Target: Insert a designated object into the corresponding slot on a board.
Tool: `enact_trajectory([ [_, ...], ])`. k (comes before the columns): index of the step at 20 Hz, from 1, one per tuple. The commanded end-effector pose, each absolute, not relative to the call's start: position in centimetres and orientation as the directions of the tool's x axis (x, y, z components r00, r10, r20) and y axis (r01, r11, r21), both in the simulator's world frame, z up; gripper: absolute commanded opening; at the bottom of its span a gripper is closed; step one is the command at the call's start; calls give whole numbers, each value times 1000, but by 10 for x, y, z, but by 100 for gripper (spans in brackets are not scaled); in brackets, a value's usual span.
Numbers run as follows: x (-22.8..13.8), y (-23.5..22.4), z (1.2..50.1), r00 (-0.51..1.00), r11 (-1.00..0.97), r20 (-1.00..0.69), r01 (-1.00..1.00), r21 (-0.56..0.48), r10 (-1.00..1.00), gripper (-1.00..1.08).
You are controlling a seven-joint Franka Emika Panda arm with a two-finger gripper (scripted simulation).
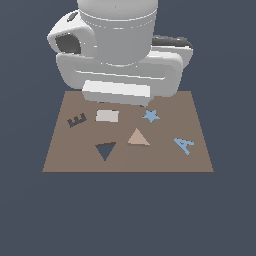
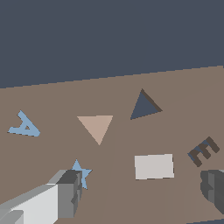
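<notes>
The tan triangle piece [image 1: 138, 137] lies flat near the middle of the brown board [image 1: 65, 160], and it also shows in the wrist view [image 2: 96, 127]. The dark triangular slot [image 1: 105, 150] is just to its left in the exterior view, apart from it; the wrist view shows the slot too [image 2: 143, 106]. My gripper [image 2: 141, 187] is open and empty, with one finger [image 2: 69, 192] by the blue star and the other finger [image 2: 213, 190] near the E cut-out. It hangs above the board's far part, away from the triangle. In the exterior view the arm body hides the fingers.
A pale grey rectangle [image 1: 107, 116], a blue star [image 1: 151, 116] and a blue letter A [image 1: 184, 145] lie on the board. A dark E-shaped cut-out [image 1: 77, 120] is at the exterior view's left. The arm's bulky white body [image 1: 120, 55] looms over the board's far edge.
</notes>
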State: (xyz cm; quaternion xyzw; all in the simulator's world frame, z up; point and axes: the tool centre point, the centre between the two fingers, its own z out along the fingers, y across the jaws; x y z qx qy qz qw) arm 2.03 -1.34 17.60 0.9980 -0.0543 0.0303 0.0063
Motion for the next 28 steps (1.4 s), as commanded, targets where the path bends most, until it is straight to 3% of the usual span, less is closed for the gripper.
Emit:
enact_trajectory([
  [1,22,-8,165,988,-990,56,-143,8,-142,100],
  [17,50,31,72,896,-896,12,-444,1,-444,100],
  [28,60,38,50,859,-859,0,-513,0,-513,100],
])
